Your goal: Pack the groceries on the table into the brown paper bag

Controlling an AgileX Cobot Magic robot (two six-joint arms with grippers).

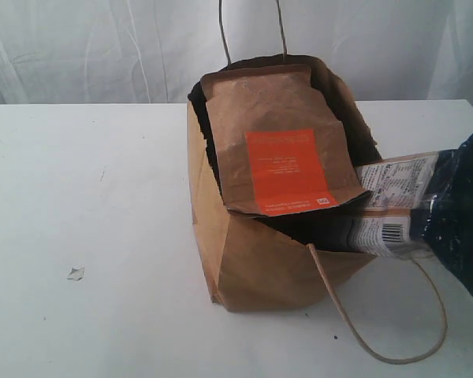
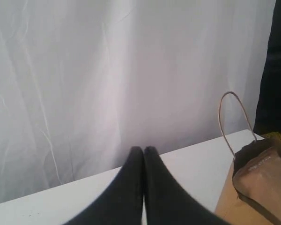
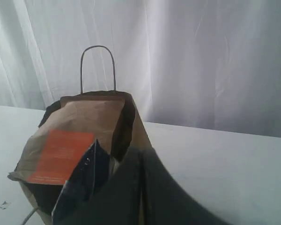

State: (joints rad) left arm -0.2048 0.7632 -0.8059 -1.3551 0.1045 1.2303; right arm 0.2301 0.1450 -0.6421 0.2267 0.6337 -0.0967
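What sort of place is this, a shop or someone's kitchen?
Probably neither: it looks like a staged test setup. There is a plain white table, a white cloth backdrop hung behind it, and one brown paper bag.

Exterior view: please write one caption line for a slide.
Brown paper bag on white table, orange-labelled pouch and pasta packet sticking out of its mouth.
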